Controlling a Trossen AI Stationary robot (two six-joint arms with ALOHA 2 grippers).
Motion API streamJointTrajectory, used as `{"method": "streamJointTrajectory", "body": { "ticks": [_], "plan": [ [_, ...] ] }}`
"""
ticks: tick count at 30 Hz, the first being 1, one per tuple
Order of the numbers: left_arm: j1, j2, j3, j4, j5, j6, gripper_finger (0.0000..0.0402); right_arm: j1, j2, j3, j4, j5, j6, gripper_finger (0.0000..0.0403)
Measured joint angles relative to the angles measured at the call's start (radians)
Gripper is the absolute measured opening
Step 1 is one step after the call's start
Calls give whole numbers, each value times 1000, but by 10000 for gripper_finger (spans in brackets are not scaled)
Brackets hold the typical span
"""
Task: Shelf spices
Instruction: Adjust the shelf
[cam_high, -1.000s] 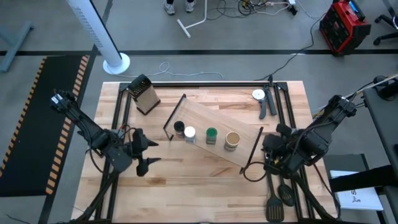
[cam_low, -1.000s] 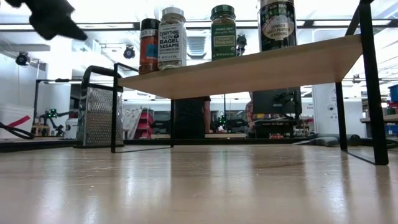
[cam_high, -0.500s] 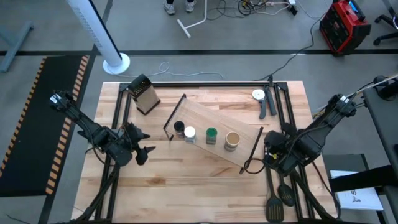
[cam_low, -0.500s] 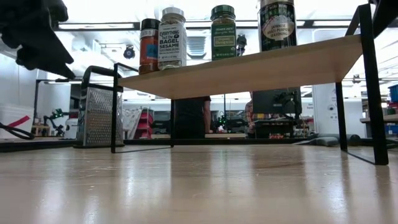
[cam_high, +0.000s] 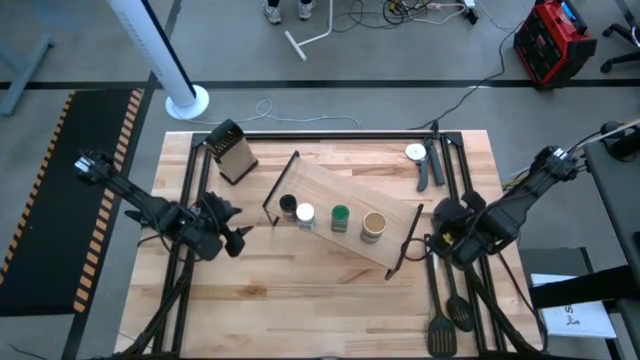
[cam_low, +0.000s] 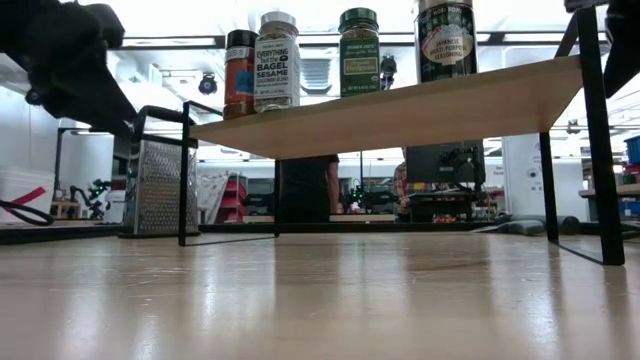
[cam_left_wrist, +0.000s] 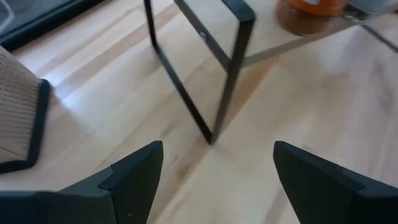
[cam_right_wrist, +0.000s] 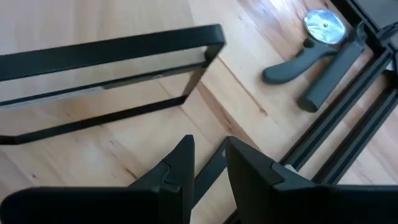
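The shelf (cam_high: 345, 215) stands slanted at the table's middle on its two black frame ends. On its board stand the spice jars in a row: black lid (cam_high: 288, 205), white lid (cam_high: 305, 214), green lid (cam_high: 340, 217) and tan lid (cam_high: 374, 224). The low view shows them upright (cam_low: 277, 60). My left gripper (cam_high: 232, 228) hovers open to the left of the shelf, facing its left frame end (cam_left_wrist: 217, 74). My right gripper (cam_high: 440, 235) hangs just right of the shelf's right frame end (cam_right_wrist: 124, 68), its fingers a narrow gap apart. Neither gripper holds anything.
A box grater (cam_high: 232, 152) stands at the far left. A round white dial-faced tool with a dark handle (cam_high: 420, 160) lies at the far right. Dark spatulas (cam_high: 447, 320) lie at the near right corner. Black rails (cam_high: 465, 190) run along the table's sides.
My left gripper has come down and moved a little toward the table's far edge, staying open. My right gripper has shifted slightly toward the far edge, beside the shelf's right end. The shelf and jars have not moved.
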Motion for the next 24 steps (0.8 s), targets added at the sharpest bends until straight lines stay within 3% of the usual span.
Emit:
{"method": "streamJointTrajectory", "body": {
  "ticks": [6, 13, 24],
  "plan": [
    [32, 17, 0, 8, -4, 98, 295, -11, -75, -59, 40, 1, -7, 73],
    [32, 20, 0, 35, -7, 253, 295, -65, -119, -88, 162, 3, -137, 73],
    [65, 24, 0, 44, -7, 317, 295, -161, -118, -115, 184, 8, -251, 73]
  ]
}}
